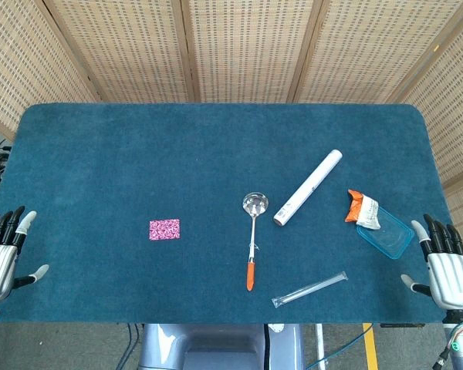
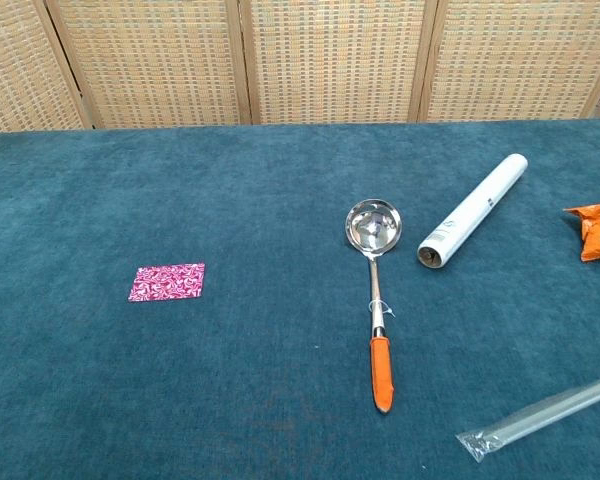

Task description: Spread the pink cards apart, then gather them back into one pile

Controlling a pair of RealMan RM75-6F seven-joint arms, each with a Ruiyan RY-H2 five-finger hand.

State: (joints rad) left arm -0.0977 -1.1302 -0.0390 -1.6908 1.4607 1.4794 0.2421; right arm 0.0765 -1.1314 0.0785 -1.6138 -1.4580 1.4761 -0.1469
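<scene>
Both our hands wait with fingers apart, holding nothing.
Our left hand (image 1: 4,254) and right hand (image 1: 447,266) sit at the surface's near corners; the pink cards (image 1: 164,229) lie stacked nearer its left edge. We judge them thin, light and slippery: press on top and slide.

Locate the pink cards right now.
The pink cards lie in one pile on the table's left half, left of the ladle, nearer the left robot hand.
</scene>
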